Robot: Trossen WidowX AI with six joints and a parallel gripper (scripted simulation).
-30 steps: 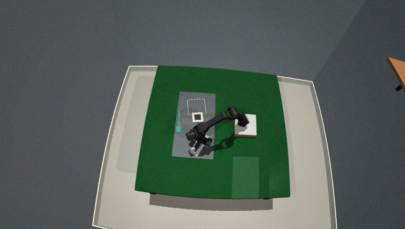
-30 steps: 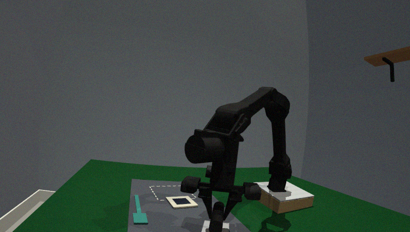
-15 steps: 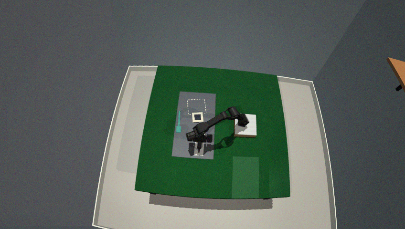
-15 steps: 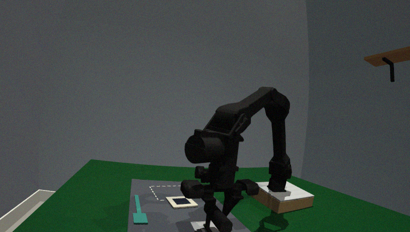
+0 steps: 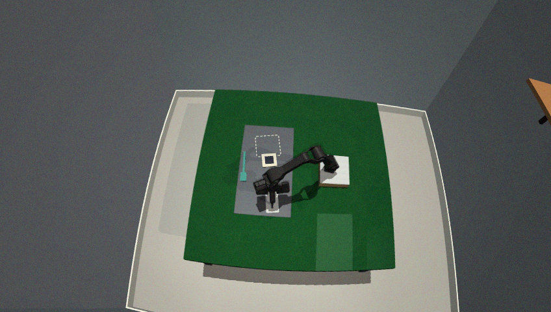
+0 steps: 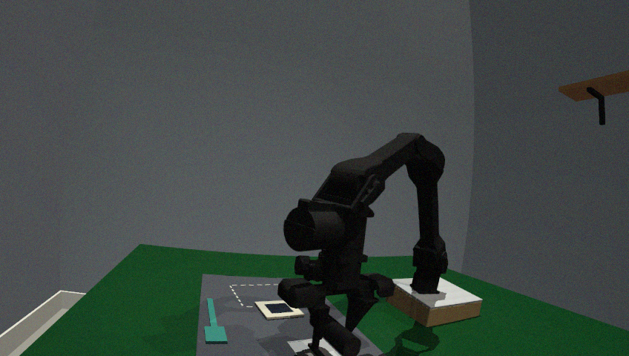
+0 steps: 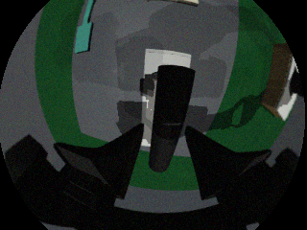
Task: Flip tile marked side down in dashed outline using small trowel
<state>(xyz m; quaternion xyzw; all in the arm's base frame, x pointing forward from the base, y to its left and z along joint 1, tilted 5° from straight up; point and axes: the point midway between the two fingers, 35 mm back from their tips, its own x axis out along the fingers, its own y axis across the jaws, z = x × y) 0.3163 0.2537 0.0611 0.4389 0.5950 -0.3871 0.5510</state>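
Poised low over the white-bladed small trowel [image 5: 272, 210] [image 6: 300, 345] [image 7: 153, 57], with the gripper [image 5: 271, 188] [image 6: 334, 337] [image 7: 165, 128] partway open, nothing firmly clamped. Directly between the fingers in the wrist view, the black handle [image 5: 272, 198] [image 6: 346, 338] [image 7: 175, 96], long axis running between them; contact impossible to tell. Farther up the gray mat [image 5: 247, 201] [image 6: 247, 326] [image 7: 96, 105], dark-marked side up, the cream-bordered tile [image 5: 269, 159] [image 6: 279, 308] [image 7: 184, 1], mostly outside the dashed outline [image 5: 255, 145] [image 6: 258, 285]. Off to one side, a teal flat-bladed tool [image 5: 243, 176] [image 6: 215, 334] [image 7: 82, 38]. Likely next: settling the grip before approaching the tile.
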